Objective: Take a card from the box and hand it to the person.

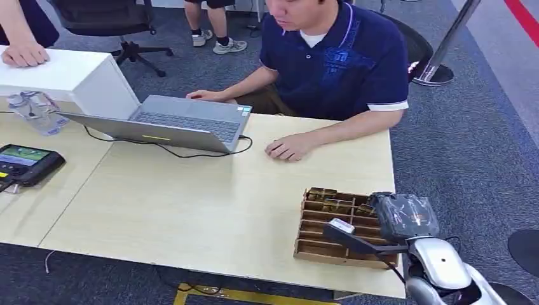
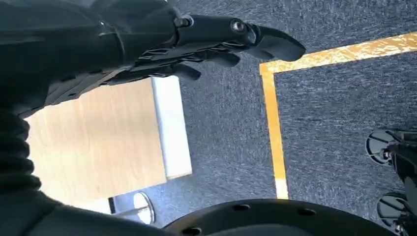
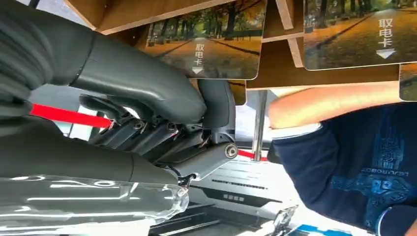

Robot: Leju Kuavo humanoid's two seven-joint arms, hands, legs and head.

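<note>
A wooden slotted box [image 1: 330, 229] stands near the table's front right edge, with cards upright in its far slots. My right hand [image 1: 404, 215], under a clear plastic cover, is at the box's far right corner. In the right wrist view this hand [image 3: 162, 113] pinches a card [image 3: 216, 46] printed with autumn trees between its thumb [image 3: 142, 78] and a finger; the card still sits in its slot. Another card [image 3: 354, 34] stands beside it. The person [image 1: 337, 57] sits across the table, one hand [image 1: 289, 147] flat on the tabletop. My left hand [image 2: 196, 44] hangs over the carpet, holding nothing.
An open laptop [image 1: 171, 124] with a cable lies in front of the person. A water bottle [image 1: 35, 111], a white box [image 1: 63, 73] and a tablet [image 1: 25, 162] are at the far left. The bare tabletop [image 1: 191, 203] stretches left of the wooden box.
</note>
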